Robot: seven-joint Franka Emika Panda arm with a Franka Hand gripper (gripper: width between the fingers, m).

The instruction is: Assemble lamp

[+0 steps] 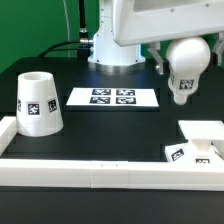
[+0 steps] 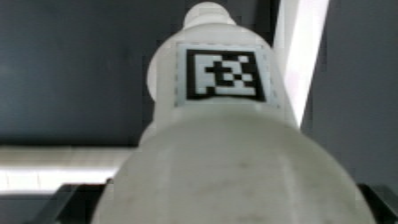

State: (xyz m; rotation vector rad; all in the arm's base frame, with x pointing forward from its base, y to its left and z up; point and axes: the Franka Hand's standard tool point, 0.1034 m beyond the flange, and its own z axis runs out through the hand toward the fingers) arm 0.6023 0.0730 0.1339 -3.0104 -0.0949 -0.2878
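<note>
Green cloth backed a black table [image 1: 120,125], which a white rail [image 1: 100,172] edged along the lower part of the exterior view and up its left side. The marker board [image 1: 112,97] lay flat at the middle of the frame, just before the arm's foot.

The shade [image 1: 40,103] stood at the exterior view's left, wide end down, with its tag facing the camera. It was near the left rail and well apart from the other parts.

The base [image 1: 203,138] lay flat at the lower right of the frame, close to the front rail, and two tags showed on its near edge.

The bulb [image 1: 188,68] hung in the air at the upper right, under the arm [image 1: 150,25]. Its round end was up, its narrow tagged end pointed down, and it was clear of the table. It sat higher in the frame than the base and touched nothing below.

The gripper [image 1: 186,52] was clamped on the bulb's round end, and the fingers showed on both sides of it in this view.

In the wrist view the bulb [image 2: 214,130] filled most of the picture and tapered away to a small tip. Its tag [image 2: 228,75] was sharp, its pattern plain to see. Dark table and pale strips showed beside it.
</note>
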